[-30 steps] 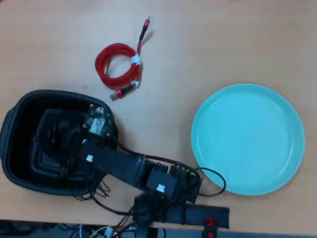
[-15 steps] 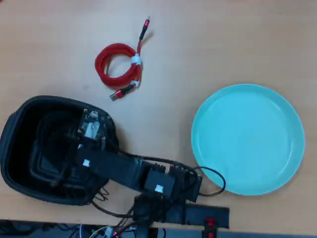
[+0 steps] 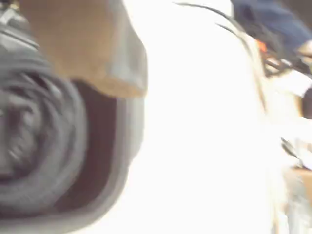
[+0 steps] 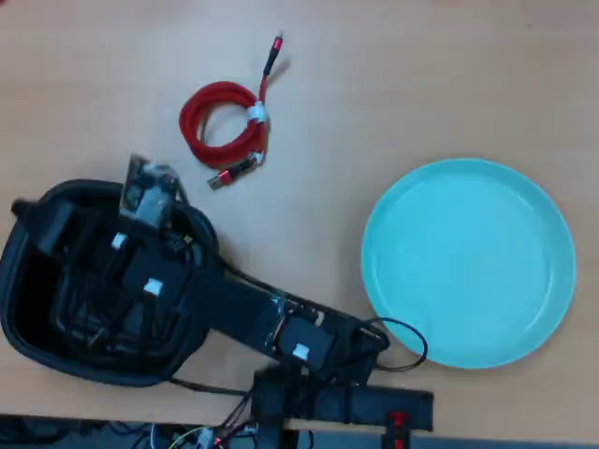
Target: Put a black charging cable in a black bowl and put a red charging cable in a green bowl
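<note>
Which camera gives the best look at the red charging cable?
The overhead view: the red charging cable lies coiled on the bare table above the black bowl, with its white tie and both plug ends clear. The wrist view does not show it, only a blurred black coil.

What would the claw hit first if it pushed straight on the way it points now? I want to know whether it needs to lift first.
Probably the rim of the black bowl; depth is blurred in the wrist view.
</note>
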Robot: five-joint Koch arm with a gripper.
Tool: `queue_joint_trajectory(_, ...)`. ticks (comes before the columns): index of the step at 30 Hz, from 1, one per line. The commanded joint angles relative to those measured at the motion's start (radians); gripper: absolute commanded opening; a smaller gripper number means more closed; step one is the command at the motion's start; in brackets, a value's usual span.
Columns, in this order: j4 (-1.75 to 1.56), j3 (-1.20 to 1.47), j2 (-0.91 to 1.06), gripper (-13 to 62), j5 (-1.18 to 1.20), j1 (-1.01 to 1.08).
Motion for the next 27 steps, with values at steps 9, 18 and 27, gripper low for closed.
queue_joint_trajectory(9, 0.020, -0.095, 0.009, 28.3, 0.000, 0.167)
queue_joint_trajectory(18, -0.014, 0.097, 0.003, 33.5, 0.000, 0.302)
queue_joint_trajectory(27, -0.244, 0.359, -0.041, 34.1, 0.009, 0.434)
